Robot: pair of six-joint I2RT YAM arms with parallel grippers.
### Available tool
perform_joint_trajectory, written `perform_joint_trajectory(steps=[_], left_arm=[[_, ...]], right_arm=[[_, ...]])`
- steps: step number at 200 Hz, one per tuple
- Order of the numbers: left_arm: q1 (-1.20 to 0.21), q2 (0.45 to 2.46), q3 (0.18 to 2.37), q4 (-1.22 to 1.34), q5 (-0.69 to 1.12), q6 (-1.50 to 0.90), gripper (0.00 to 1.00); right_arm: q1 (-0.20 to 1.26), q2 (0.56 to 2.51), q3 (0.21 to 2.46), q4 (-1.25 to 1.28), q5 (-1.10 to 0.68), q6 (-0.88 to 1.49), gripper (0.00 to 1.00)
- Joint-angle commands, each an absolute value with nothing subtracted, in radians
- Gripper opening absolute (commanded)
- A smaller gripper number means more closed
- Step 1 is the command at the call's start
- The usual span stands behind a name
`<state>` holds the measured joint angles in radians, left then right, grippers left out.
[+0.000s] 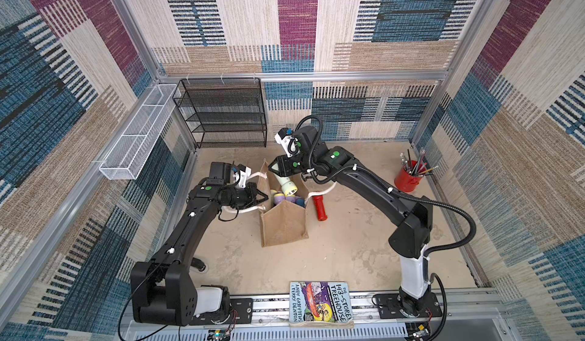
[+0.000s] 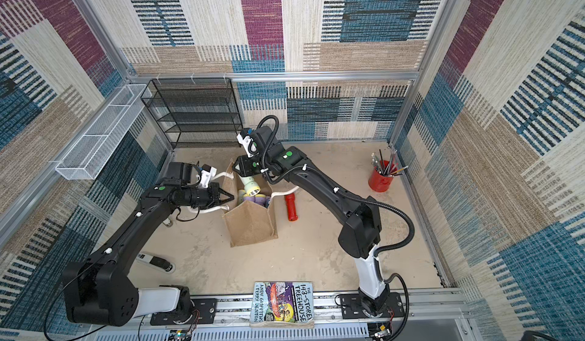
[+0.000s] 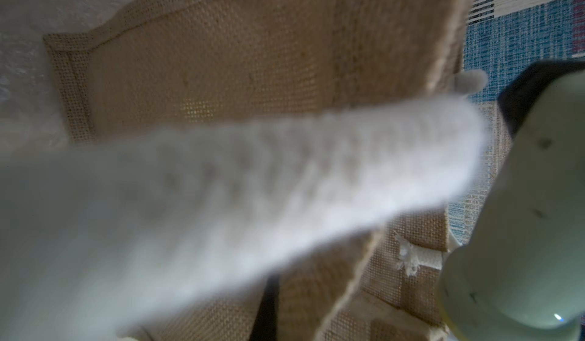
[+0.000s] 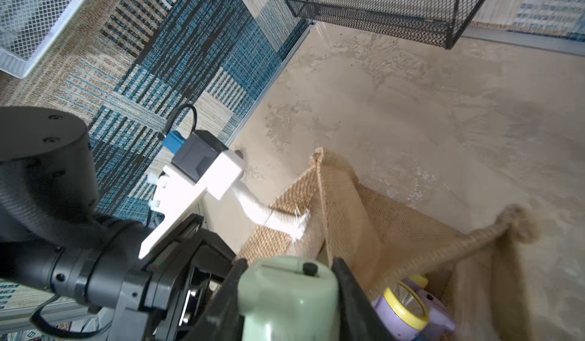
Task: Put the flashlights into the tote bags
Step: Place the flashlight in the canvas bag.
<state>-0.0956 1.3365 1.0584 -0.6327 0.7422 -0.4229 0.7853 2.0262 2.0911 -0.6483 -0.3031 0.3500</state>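
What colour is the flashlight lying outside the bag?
Red. The flashlight shows best in a top view, lying on the table.

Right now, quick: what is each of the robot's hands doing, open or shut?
Left gripper: closed, apparently pinching the rim of the tote bag.
Right gripper: closed on the pale green flashlight.

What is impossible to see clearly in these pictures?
- Number of flashlights in the bag: in both top views, its wall and the green flashlight cover them.
- What the jaws of the left gripper pinch: left wrist view, the blurred handle fills it.
- White-black object: in a top view, the left arm covers part.
- Pens in the cup: too small to count.
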Motion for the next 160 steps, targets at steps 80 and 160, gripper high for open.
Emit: perform_joint_trajectory(steps=[80, 160], left_arm=[[-0.056, 1.263, 1.041, -0.568, 0.832, -0.498, 0.03], [-0.048, 1.306, 1.09, -0.56, 0.872, -0.514, 0.03]], right_arm=[[0.827, 1.881, 1.725, -0.271, -0.295, 0.199, 0.23], [0.826, 1.871, 1.575, -0.334, -0.325, 0.147, 0.24]])
